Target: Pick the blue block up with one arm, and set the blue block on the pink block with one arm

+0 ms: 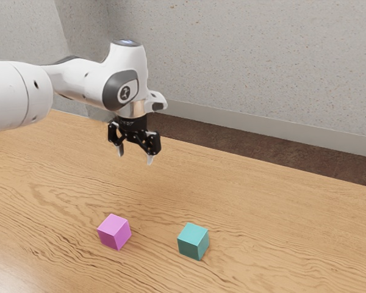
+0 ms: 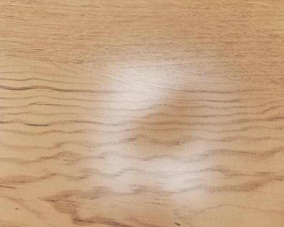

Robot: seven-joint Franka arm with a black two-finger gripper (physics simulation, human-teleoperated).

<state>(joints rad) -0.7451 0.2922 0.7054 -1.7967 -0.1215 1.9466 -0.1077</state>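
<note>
A teal-blue block (image 1: 193, 240) rests on the wooden table (image 1: 274, 207) near the front. A pink block (image 1: 114, 231) sits to its left in the exterior view, a short gap between them. My gripper (image 1: 135, 153) hangs well above the table, farther back than both blocks and roughly above the pink one's side. Its fingers are spread open and hold nothing. Under my hand the wrist view has bare wood grain (image 2: 142, 142) with a pale glare patch.
A grey wall with a pale baseboard (image 1: 274, 125) runs behind the table, with a dark floor strip between. The white arm (image 1: 61, 85) comes in from the exterior view's left.
</note>
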